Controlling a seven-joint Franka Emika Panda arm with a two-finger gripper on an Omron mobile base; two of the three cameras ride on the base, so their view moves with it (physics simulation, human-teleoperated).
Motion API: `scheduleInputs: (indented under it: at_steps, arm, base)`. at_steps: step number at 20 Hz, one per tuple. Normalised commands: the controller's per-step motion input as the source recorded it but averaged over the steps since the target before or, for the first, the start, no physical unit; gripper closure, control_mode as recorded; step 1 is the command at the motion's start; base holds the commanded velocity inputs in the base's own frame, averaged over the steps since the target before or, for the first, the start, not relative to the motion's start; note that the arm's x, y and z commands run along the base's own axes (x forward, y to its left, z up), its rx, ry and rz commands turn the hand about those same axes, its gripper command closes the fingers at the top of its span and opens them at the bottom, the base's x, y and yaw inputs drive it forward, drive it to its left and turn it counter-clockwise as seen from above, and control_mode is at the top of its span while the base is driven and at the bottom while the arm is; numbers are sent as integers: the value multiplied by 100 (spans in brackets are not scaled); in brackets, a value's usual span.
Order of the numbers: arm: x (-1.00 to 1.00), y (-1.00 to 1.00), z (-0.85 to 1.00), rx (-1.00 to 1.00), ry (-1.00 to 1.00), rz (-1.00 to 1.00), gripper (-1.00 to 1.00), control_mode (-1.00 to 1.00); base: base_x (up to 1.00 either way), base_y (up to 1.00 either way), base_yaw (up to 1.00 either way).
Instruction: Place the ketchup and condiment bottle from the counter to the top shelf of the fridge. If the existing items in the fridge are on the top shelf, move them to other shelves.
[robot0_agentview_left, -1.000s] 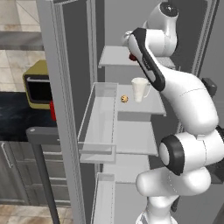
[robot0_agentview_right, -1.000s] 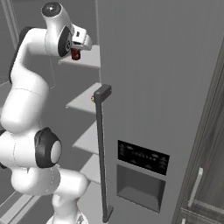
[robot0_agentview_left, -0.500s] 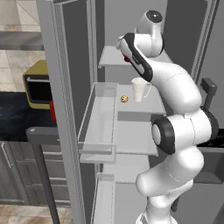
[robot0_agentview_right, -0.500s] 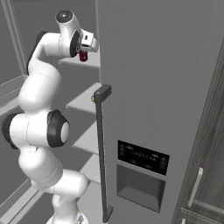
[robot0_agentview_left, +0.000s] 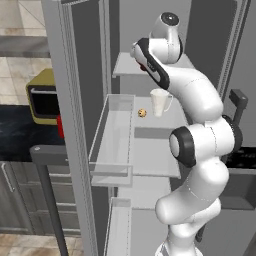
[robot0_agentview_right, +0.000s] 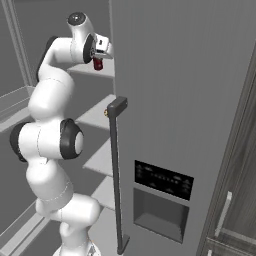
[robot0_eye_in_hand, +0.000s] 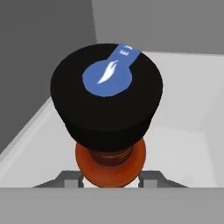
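— Red bottle (robot0_eye_in_hand: 109, 162) with a black cap, is it gripped?
— Yes, the tool (robot0_agentview_right: 101, 54) is clamped tight on it, holding it up over the top shelf (robot0_agentview_left: 125, 67); cup (robot0_agentview_left: 160, 102) and cookie (robot0_agentview_left: 142, 113) sit one shelf below.

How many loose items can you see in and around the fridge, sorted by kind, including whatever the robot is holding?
Bottles: 1, the red bottle with a black cap, held in the gripper
Cups: 1, the white cup on the middle shelf
Small round food items: 1, the brown ball beside the cup
Total: 3
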Motion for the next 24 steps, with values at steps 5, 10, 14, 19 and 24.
scheduleInputs:
  at_steps: [5, 10, 14, 19, 24]
  arm:
    - [44, 0, -5, 0, 0, 0, 100, -100]
    - [33, 0, -16, -2, 0, 0, 100, -100]
    - [19, 3, -14, -3, 2, 0, -100, -100]
    - [0, 3, -1, 0, 0, 0, -100, -100]
    - [-1, 0, 0, 0, 0, 0, -100, -100]
  base:
    - [0, 0, 0]
    - [0, 0, 0]
    - [0, 0, 0]
    - [0, 0, 0]
    - [0, 0, 0]
